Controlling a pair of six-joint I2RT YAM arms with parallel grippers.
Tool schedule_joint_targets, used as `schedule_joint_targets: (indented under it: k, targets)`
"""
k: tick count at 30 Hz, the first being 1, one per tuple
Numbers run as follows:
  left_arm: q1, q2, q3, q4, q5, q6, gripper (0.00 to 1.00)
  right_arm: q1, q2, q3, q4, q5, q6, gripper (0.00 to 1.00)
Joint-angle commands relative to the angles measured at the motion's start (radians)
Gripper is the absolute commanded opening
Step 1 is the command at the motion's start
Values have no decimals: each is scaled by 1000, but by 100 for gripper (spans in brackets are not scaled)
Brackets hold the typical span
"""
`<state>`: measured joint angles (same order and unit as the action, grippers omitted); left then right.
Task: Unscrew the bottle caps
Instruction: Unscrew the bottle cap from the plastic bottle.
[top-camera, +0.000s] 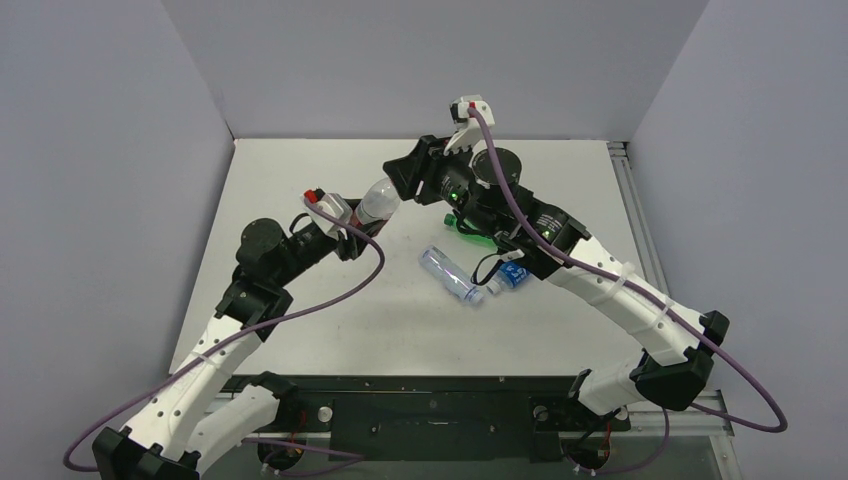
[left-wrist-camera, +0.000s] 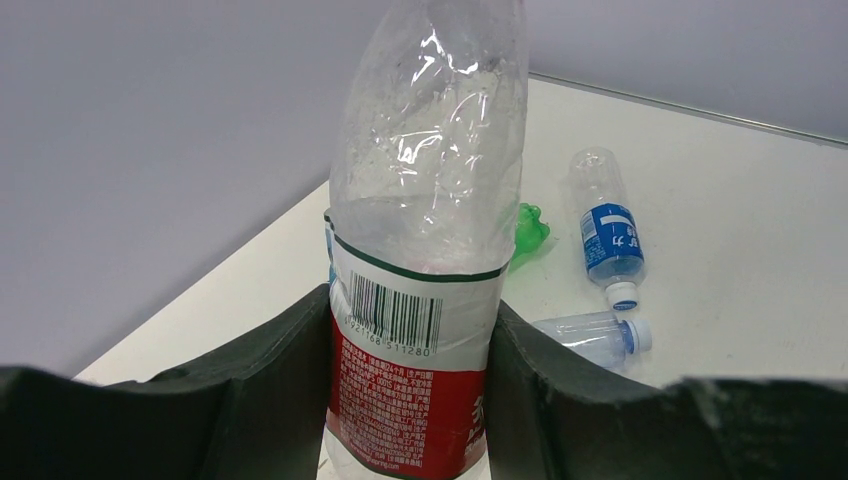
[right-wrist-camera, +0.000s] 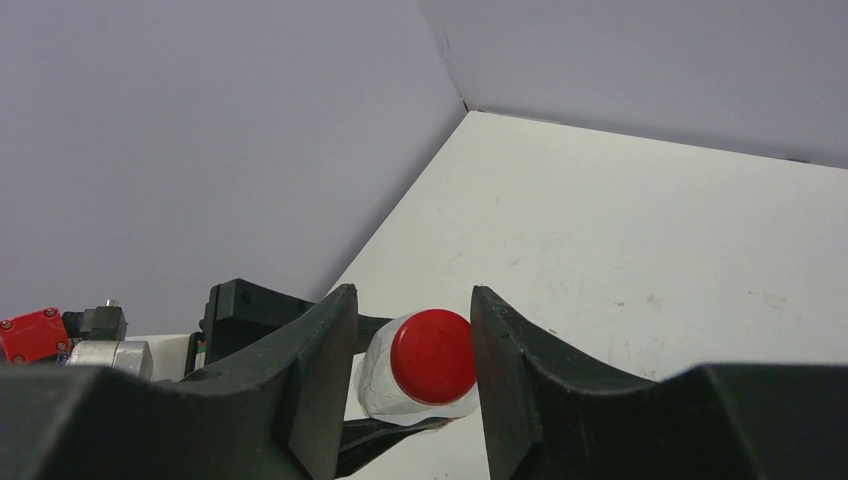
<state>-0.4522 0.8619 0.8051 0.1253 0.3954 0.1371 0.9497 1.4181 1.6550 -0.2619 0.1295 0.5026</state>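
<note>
Above the counter (top-camera: 400, 335), clamping red-labelled bottle (left-wrist-camera: 430, 150) with left hand (left-wrist-camera: 407, 315); flanking its red cap (right-wrist-camera: 432, 356) with right hand (right-wrist-camera: 412, 293), grip unclear.

Left arm (top-camera: 215, 345): white shells, black joints.
Right arm (top-camera: 620, 295): same white and black; green light (top-camera: 452, 196) near wrist.
Cables (top-camera: 340, 292): purple, one per arm.
Wrist cameras (top-camera: 335, 208): pale blocks, red plugs.
Left pincer (left-wrist-camera: 410, 400): matte black, broad wedge fingers.
Right pincer (right-wrist-camera: 412, 370): likewise.

Clear glossy crinkled plastic bottle (left-wrist-camera: 430, 150); smooth plastic red cap (right-wrist-camera: 432, 356); matt, faintly scuffed table (right-wrist-camera: 650, 250).
</note>
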Motion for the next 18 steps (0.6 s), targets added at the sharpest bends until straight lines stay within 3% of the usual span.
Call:
schedule_joint_targets:
  k: [1, 6, 18]
  targets:
    - [-8, 0, 54, 80, 1, -22, 20, 9, 10, 30, 33, 23, 12, 43]
    - [-8, -3, 51, 85, -9, -20, 20, 9, 12, 25, 0, 99, 13, 52]
    - [-8, -2, 55, 86, -19, -31, 19, 9, 11, 2, 11, 106, 34, 48]
